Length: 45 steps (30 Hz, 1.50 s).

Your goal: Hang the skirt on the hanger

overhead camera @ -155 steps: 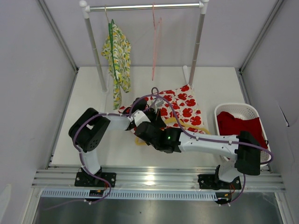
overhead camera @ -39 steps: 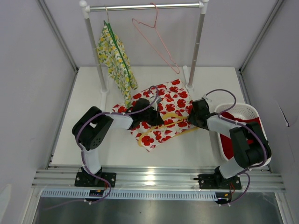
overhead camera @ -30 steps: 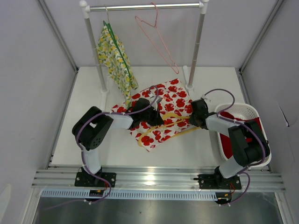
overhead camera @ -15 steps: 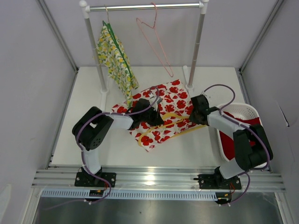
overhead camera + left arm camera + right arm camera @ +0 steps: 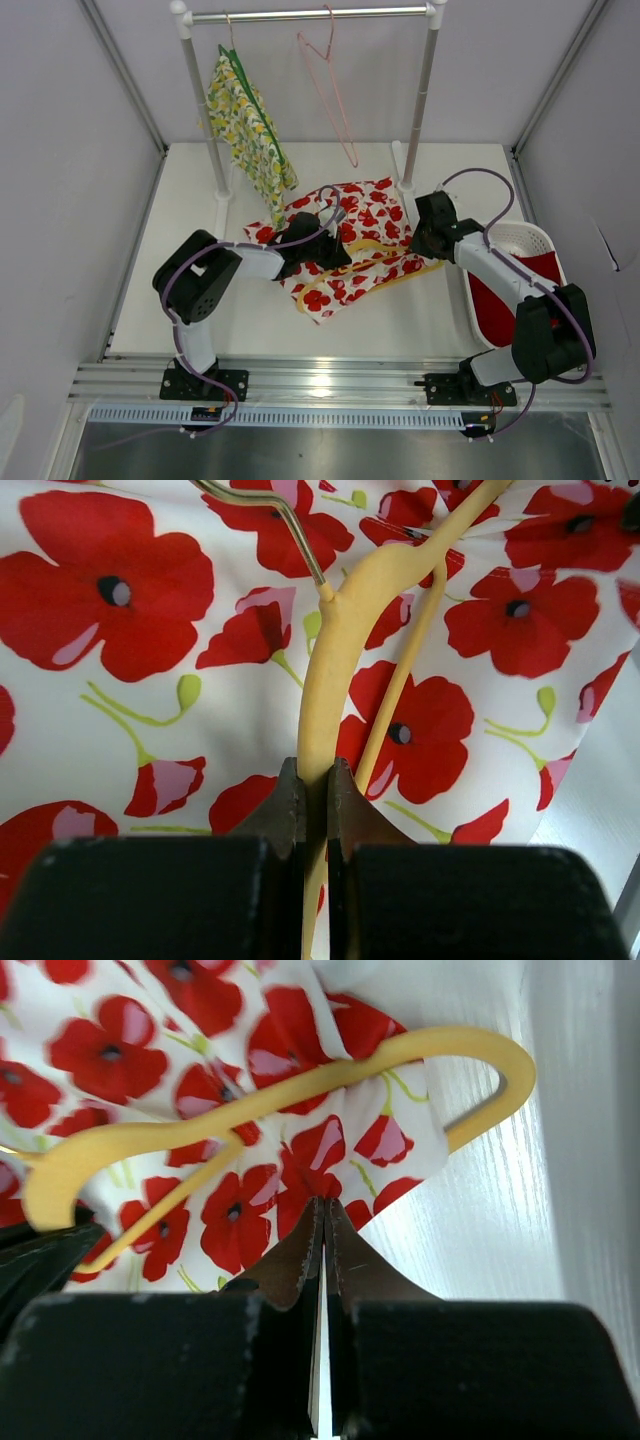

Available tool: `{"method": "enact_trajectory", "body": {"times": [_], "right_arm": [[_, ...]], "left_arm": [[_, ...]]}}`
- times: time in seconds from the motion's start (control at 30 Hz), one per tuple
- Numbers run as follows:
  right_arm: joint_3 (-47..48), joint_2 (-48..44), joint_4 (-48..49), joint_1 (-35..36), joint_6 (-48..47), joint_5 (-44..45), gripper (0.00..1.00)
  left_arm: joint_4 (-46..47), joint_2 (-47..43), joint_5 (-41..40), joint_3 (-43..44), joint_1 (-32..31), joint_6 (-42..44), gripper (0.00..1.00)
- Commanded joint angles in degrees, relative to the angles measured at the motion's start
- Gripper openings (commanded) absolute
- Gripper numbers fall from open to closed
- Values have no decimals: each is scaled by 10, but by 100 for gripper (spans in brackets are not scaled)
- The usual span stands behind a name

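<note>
The left gripper (image 5: 313,780) is pressed together on one arm of the yellow hanger (image 5: 340,630), just below the point where the metal hook (image 5: 265,515) is set into it; the grip is judged to be there so that the hanger is pinned flat and kept from sliding while cloth is worked over it. The right gripper (image 5: 323,1210) is closed to a thin line on the hem of the skirt (image 5: 300,1175), at a spot between the hanger's upper arm and its lower bar, so that the edge can presumably be drawn along or over the frame. Near that pinch the lower bar is hidden under the poppy-print cloth, while the hanger's curved end is left bare beyond the hem; the skirt is thus judged only partly threaded. In the top view the skirt (image 5: 370,215) is seen spread on the table (image 5: 190,200) between the two arms, with the hanger lying across it, not yet lifted. Behind it the rail (image 5: 310,14) is seen carrying a pink hanger (image 5: 330,90) and a lemon-print garment (image 5: 245,125); a basket (image 5: 520,240) is set at the right.
</note>
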Motion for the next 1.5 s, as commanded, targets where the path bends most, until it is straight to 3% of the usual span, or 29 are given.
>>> {"method": "enact_trajectory", "body": {"times": [0.0, 0.67, 1.47], "right_arm": [[67, -9, -34, -3, -19, 3, 0], [213, 54, -111, -6, -50, 15, 0], [315, 133, -142, -23, -82, 8, 0]], "left_arm": [[-39, -4, -91, -22, 5, 49, 0], [-48, -5, -52, -31, 5, 100, 0], [-62, -19, 67, -36, 1, 146, 0]]}}
